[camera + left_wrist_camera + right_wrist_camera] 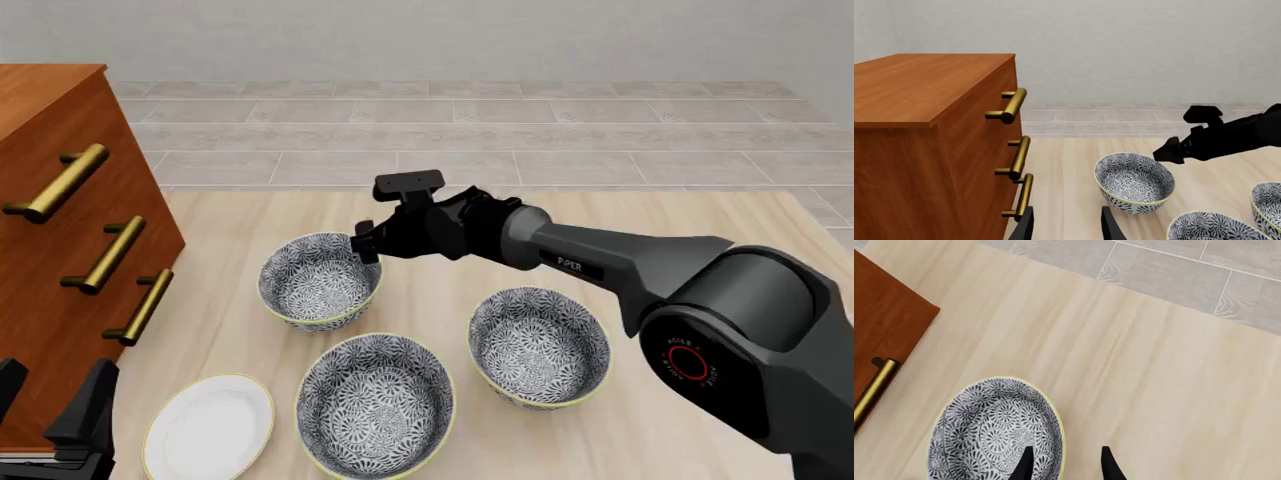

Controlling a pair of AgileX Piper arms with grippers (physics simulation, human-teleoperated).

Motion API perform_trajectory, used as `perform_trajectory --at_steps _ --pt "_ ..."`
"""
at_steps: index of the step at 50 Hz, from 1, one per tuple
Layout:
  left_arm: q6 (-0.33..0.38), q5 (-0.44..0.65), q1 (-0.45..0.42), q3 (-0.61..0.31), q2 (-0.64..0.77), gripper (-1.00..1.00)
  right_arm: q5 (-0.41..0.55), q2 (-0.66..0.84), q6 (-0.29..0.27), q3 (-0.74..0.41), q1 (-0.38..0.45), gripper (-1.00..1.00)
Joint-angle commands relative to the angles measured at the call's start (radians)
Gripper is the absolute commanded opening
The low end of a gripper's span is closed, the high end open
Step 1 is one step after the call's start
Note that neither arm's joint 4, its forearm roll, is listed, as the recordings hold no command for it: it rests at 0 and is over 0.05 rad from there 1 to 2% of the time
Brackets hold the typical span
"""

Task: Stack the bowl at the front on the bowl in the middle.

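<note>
Three patterned bowls sit on the counter point(694, 215): the front bowl point(375, 404) at 6 o'clock, the middle bowl point(538, 346) just beside it at 3 o'clock, and a third bowl point(320, 279) at 11 o'clock of the front one. The right tool point(363, 243) hangs at that third bowl's far rim, its fingers parted and straddling the rim (one inside, one outside), not closed on it. The left tool point(1066, 223) hovers open and empty near the cabinet point(60, 250). A white plate point(208, 426) lies at 9 o'clock of the front bowl.
</note>
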Motion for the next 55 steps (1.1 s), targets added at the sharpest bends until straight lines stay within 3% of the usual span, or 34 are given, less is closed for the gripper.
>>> perform_trajectory --at_steps 1,55 --pt "0.0 0.0 0.0 0.0 0.0 1.0 -0.019 0.024 -0.005 0.008 0.003 1.0" --pt "0.0 0.0 0.0 0.0 0.0 1.0 -0.123 0.101 0.004 0.089 0.035 1.0"
